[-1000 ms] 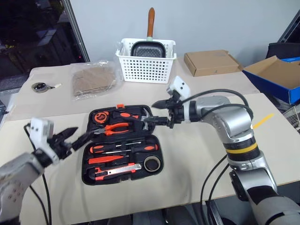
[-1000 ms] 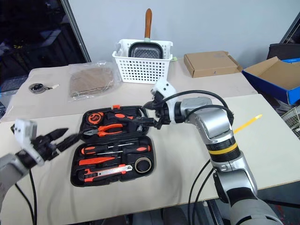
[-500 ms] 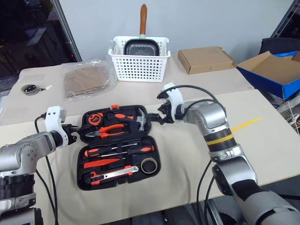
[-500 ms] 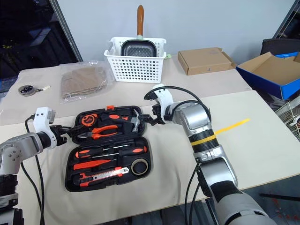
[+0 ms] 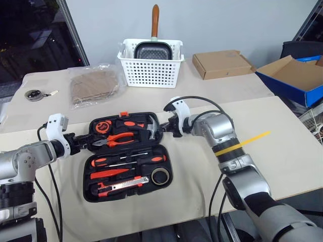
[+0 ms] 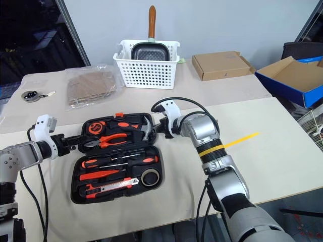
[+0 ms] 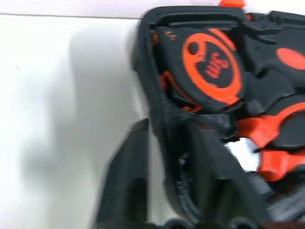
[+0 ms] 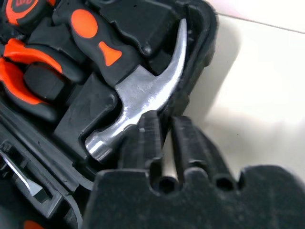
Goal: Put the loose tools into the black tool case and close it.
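Silver-grey arm shells, black joints. Right forearm has a yellow band edged black. White camera blocks on both wrists: left, right. Black two-finger grippers. Loose black cables loop off both arms.

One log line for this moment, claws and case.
left claw: closing on tool case lid's left edge | right claw: shut on lid's right edge | case: open, tools seated

Open tool case mid-table, basket behind it, cardboard box right of basket.
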Controlling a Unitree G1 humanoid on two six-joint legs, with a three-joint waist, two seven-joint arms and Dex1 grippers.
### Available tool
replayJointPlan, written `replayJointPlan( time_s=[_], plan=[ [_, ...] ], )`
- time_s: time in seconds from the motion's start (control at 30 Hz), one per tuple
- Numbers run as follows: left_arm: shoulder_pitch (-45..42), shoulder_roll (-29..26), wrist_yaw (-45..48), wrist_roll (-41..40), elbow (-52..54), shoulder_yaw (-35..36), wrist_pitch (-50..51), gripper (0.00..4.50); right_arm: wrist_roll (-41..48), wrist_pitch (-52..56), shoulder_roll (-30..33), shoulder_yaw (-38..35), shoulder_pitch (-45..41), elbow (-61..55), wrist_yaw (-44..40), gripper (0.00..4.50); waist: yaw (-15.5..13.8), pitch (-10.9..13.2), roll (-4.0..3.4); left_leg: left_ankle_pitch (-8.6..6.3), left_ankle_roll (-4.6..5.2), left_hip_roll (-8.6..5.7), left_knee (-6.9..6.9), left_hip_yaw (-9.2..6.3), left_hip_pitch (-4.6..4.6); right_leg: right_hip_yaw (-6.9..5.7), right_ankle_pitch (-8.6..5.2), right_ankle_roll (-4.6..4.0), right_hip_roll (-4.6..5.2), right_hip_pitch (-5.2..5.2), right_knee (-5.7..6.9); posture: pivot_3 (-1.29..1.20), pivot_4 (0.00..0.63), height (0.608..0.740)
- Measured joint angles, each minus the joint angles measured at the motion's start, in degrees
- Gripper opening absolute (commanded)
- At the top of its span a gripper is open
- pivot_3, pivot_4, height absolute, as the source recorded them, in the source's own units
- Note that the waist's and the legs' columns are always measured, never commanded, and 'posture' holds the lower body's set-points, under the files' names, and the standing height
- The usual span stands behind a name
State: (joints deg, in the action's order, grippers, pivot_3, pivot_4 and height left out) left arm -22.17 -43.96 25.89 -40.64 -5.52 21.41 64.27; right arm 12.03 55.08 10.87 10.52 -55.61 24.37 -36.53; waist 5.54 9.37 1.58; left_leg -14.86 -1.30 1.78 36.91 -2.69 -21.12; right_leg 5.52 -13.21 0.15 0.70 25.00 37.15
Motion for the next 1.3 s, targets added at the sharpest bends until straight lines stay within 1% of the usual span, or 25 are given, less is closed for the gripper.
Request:
replayJointPlan(
  time_s=[0.23,0.33,0.43,0.53,0.63,0.77,0.83,0.9,1.0,1.1,1.17,1.3],
  plan=[
    [-1.10,1.31,-0.09,0.33,1.18,0.20,0.70,0.05,0.73,-3.67,0.30,-3.12,2.47,-0.24,-0.65,0.00,-0.35,0.00,0.01,0.25,-0.36,-0.04,0.00,-0.12,-0.11,-0.07,0.13,0.08,0.03,0.00,-0.02,0.00,0.150,0.740],
    [-5.28,2.17,0.46,1.10,0.44,-2.70,0.68,0.05,0.35,-5.25,2.50,-4.49,2.56,-0.17,-0.40,0.00,-1.49,0.00,0.01,0.40,-0.54,-0.11,0.00,-0.19,-0.24,-0.11,0.32,0.20,0.07,0.00,-0.07,0.00,0.150,0.740],
    [-8.52,3.03,1.66,2.56,-1.61,-5.46,-0.18,0.05,-0.11,-7.19,4.16,-4.99,2.58,0.06,-0.12,0.00,-1.65,0.00,0.01,0.41,-0.54,-0.12,-0.01,-0.18,-0.26,-0.11,0.36,0.23,0.07,-0.03,-0.06,0.00,0.150,0.740],
    [-11.52,4.26,3.44,4.87,-4.62,-8.42,-2.63,0.05,-0.67,-8.78,5.42,-5.69,2.71,0.38,0.48,0.00,-1.60,0.00,0.01,0.41,-0.53,-0.11,-0.05,-0.18,-0.37,-0.12,0.36,0.23,0.06,0.04,-0.09,0.00,0.150,0.740],
    [-14.12,5.51,5.52,7.67,-6.57,-11.21,-6.50,0.05,-0.64,-12.55,6.14,-7.82,4.77,-0.18,0.70,0.00,-1.64,0.00,0.00,0.41,-0.53,-0.10,-0.08,-0.18,-0.48,-0.13,0.36,0.22,0.08,0.10,-0.13,0.00,0.150,0.740],
    [-16.32,7.25,7.31,10.79,-8.53,-13.44,-10.82,0.05,-0.87,-15.03,6.89,-9.16,7.20,-2.83,2.06,0.00,-1.71,0.00,0.00,0.41,-0.53,-0.12,-0.06,-0.18,-0.59,-0.13,0.37,0.24,0.14,0.15,-0.14,0.00,0.150,0.740],
    [-17.51,8.34,8.26,12.61,-10.11,-14.55,-13.96,0.05,-0.50,-17.54,6.48,-11.05,9.25,-3.87,2.36,0.00,-1.73,0.00,0.00,0.42,-0.53,-0.12,-0.06,-0.18,-0.58,-0.14,0.37,0.24,0.13,0.15,-0.13,0.00,0.150,0.740],
    [-17.70,8.49,9.23,14.03,-10.98,-15.28,-16.98,0.05,-0.49,-19.29,6.46,-11.76,10.35,-4.60,2.63,0.00,-1.72,0.00,0.00,0.42,-0.52,-0.13,-0.06,-0.18,-0.59,-0.13,0.37,0.24,0.13,0.16,-0.12,0.00,0.150,0.740],
    [-17.37,8.70,11.73,16.34,-10.80,-16.20,-23.43,0.05,0.60,-24.54,6.17,-13.99,14.53,-7.71,1.79,0.00,-1.68,0.01,-0.01,0.42,-0.52,-0.11,-0.06,-0.18,-0.63,-0.13,0.37,0.24,0.12,0.19,-0.13,0.00,0.150,0.740],
    [-13.85,8.49,13.20,17.21,-6.08,-15.85,-28.32,0.05,0.73,-28.16,7.39,-14.17,18.59,-12.64,-0.19,0.00,-1.52,0.00,-0.02,0.42,-0.51,-0.09,-0.07,-0.15,-0.71,-0.10,0.37,0.24,0.11,0.25,-0.15,0.00,0.150,0.740],
    [-8.74,8.04,14.85,17.87,0.08,-15.24,-32.41,0.05,1.06,-31.31,8.70,-14.30,22.97,-17.62,-2.42,0.00,-1.57,-0.01,-0.04,0.39,-0.47,-0.06,-0.07,-0.14,-0.74,-0.11,0.37,0.24,0.11,0.29,-0.16,0.00,0.150,0.740],
    [-0.30,6.72,16.51,18.83,8.26,-13.87,-38.04,0.05,0.85,-37.64,10.72,-13.77,29.96,-23.67,-5.11,0.00,-1.62,-0.02,-0.06,0.39,-0.46,-0.05,-0.07,-0.13,-0.74,-0.09,0.36,0.24,0.11,0.28,-0.21,0.00,0.150,0.740]
  ],
)
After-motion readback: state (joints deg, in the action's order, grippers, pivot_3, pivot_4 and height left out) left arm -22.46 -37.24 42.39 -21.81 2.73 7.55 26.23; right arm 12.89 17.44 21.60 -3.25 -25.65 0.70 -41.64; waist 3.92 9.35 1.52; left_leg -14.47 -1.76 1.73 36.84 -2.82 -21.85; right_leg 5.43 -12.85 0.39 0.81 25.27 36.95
